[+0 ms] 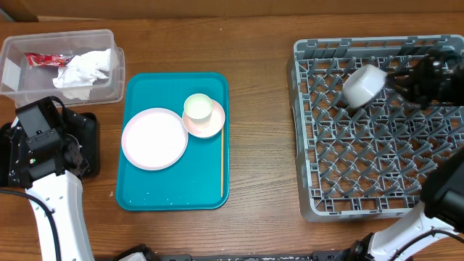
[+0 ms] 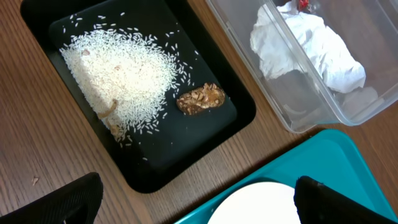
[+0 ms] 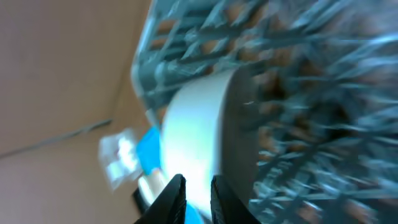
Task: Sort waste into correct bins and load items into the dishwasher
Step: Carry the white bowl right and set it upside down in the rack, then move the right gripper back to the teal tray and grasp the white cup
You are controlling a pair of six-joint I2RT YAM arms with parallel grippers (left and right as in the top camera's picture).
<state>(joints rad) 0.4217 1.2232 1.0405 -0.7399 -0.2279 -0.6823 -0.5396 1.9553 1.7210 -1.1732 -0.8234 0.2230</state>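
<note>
At ten o'clock, clear tub (image 1: 18, 72) holds wrapper (image 1: 45, 59), tissues (image 1: 87, 69); black tray (image 2: 205, 134) holds rice (image 2: 118, 78), brown lump (image 2: 200, 99) under the spread left gripper (image 2: 199, 194). At the rack (image 1: 362, 167), two o'clock, right gripper (image 1: 397, 80) pinches the bowl (image 1: 362, 85).

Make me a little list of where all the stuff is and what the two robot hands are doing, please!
clear tub: red wrapper and white tissues inside
black tray: rice grains and a brown food lump inside
teal tray: big plate, small cup sitting on the pink saucer, and a thin stick
dish rack: white bowl over its far part, tilted
right gripper: seems shut on the white bowl
left gripper: open, above the black tray, holding nothing
</note>
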